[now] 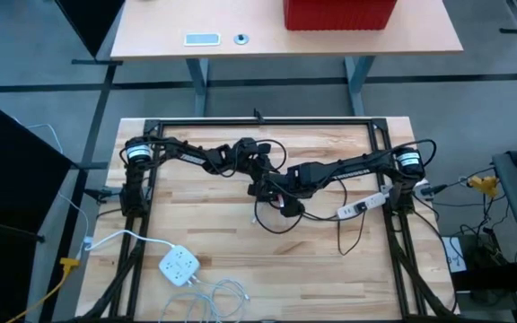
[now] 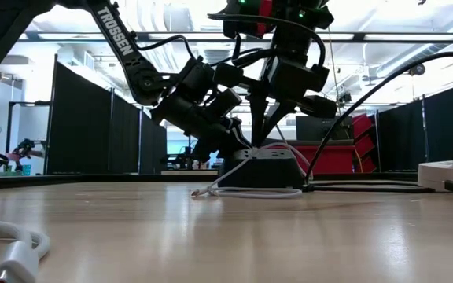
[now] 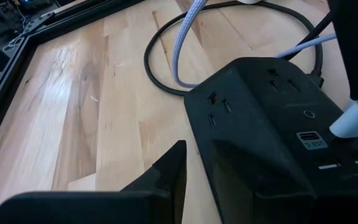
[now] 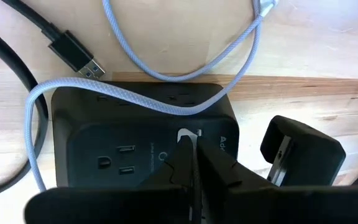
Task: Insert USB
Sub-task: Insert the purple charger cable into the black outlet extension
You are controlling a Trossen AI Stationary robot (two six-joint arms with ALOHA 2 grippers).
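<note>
A black power block (image 3: 260, 124) lies on the wooden table near its middle (image 1: 276, 199), with outlets and USB ports (image 3: 311, 140) on its upper faces. My right gripper (image 4: 191, 163) is above it, shut on a white USB plug (image 3: 352, 119) whose lavender braided cable (image 4: 142, 99) drapes over the block. My left gripper (image 2: 228, 149) reaches the block from the table's left. One of its fingers (image 3: 166, 174) stands beside the block's side; the other finger is in front of the block. My right gripper pinches the white USB plug's body (image 4: 184, 135) between its two fingers, from above, pointing down. The plug's lower end (image 3: 344, 129) is at the block's face by the USB ports; how far in it sits is hidden. My left gripper: whether its finger touches the block, I cannot tell.
A loose black USB plug (image 4: 78, 55) on a black cord lies on the table beside the block. A white power strip (image 1: 362, 207) lies toward the right edge and a white power cube (image 1: 179, 266) with cables near the front left. A black frame (image 1: 258, 121) borders the table.
</note>
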